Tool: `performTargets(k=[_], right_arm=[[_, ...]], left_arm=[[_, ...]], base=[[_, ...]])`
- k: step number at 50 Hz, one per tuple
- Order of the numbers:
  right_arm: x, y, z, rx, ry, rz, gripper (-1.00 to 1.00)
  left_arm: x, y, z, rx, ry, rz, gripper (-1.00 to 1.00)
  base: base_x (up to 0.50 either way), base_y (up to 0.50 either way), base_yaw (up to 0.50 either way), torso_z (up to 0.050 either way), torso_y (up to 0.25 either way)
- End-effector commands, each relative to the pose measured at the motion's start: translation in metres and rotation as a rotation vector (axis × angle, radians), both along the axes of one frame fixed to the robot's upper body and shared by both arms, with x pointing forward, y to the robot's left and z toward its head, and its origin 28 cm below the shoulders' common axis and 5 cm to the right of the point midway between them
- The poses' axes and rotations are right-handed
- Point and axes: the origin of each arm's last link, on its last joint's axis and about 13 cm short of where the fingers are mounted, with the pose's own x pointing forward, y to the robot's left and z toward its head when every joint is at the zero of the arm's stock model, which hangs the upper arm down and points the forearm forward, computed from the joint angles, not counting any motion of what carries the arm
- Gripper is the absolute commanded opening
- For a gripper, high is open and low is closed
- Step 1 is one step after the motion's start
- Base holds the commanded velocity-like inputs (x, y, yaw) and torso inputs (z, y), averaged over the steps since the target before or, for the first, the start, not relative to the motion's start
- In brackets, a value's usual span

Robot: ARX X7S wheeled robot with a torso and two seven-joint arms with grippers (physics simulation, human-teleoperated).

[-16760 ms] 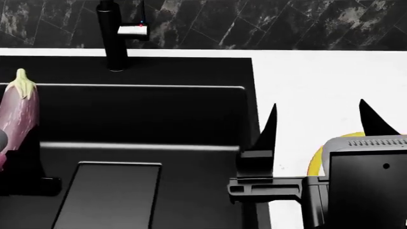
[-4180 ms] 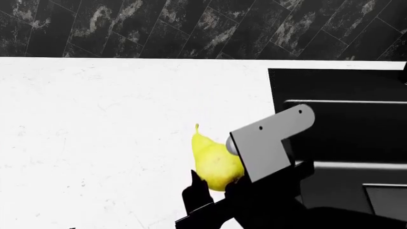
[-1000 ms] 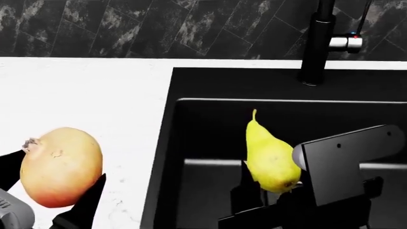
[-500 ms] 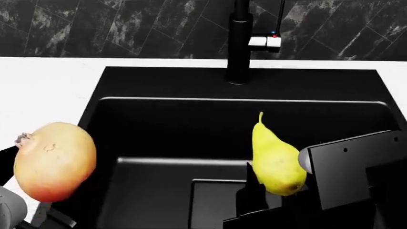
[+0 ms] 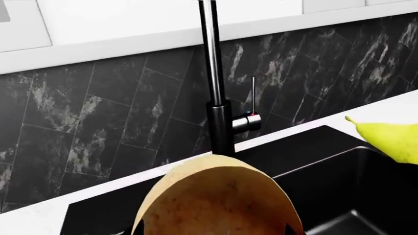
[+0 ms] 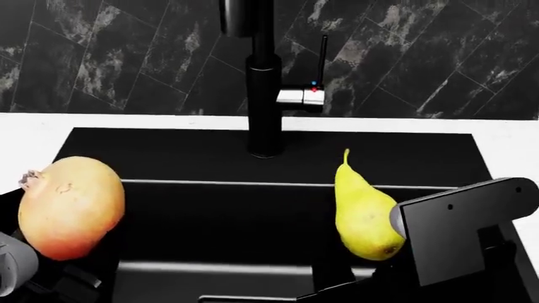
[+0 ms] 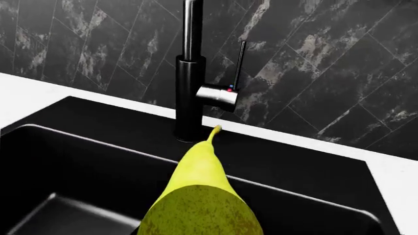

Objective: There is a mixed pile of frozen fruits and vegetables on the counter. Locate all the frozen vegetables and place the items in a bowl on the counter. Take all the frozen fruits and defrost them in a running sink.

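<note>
Both arms hang over the matte-black sink. My left gripper is shut on a round orange-yellow fruit with a small dark crown, above the basin's left side. It fills the bottom of the left wrist view as the round fruit and hides the jaws. My right gripper is shut on the yellow pear, held stem up over the basin's right half. The pear also shows in the right wrist view. The bowl and the frozen vegetables are out of view.
The tall black faucet stands at the middle of the sink's back edge, with a chrome handle on its right. White counter runs behind and to both sides of the basin. A dark marbled tile wall backs it.
The view has shifted, so the sink now sits centred and the faucet appears further left and nearer. Both fruits stay gripped, at about the same places in the picture.
</note>
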Motion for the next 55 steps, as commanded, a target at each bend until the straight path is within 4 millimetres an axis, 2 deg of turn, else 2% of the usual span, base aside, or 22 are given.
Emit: performTargets(k=[1, 16, 24, 26, 29, 40, 55], right_arm=[[0.001, 0.001, -0.004, -0.03, -0.014, 0.019, -1.0], [0.004, 0.005, -0.011, -0.026, 0.022, 0.037, -1.0], [0.038, 0.012, -0.013, -0.007, 0.148, 0.087, -1.0], [0.048, 0.013, -0.019, -0.06, 0.156, 0.085, -1.0], [0.055, 0.013, -0.029, -0.023, 0.197, 0.055, -1.0], [0.069, 0.013, -0.075, -0.033, 0.342, 0.019, -1.0], [0.084, 0.009, -0.108, -0.065, 0.474, 0.023, -1.0]], left_arm=[[0.002, 0.001, 0.0, -0.029, -0.021, 0.019, -1.0], [0.002, 0.002, -0.003, -0.026, -0.015, 0.033, -1.0], [0.001, 0.003, -0.001, -0.025, -0.019, 0.03, -1.0], [0.002, 0.003, 0.0, -0.027, -0.023, 0.031, -1.0], [0.002, 0.003, -0.001, -0.025, -0.021, 0.028, -1.0], [0.001, 0.003, 0.0, -0.025, -0.025, 0.025, -1.0], [0.0, 0.002, 0.0, -0.025, -0.024, 0.019, -1.0]], base=[[0.5, -0.16, 0.0, 0.0, 0.0], [0.45, -0.13, 0.0, 0.0, 0.0], [0.0, 0.0, 0.0, 0.0, 0.0], [0.0, 0.0, 0.0, 0.0, 0.005], [0.0, 0.0, 0.0, 0.0, 0.0], [0.0, 0.0, 0.0, 0.001, 0.0], [0.0, 0.0, 0.0, 0.0, 0.001]])
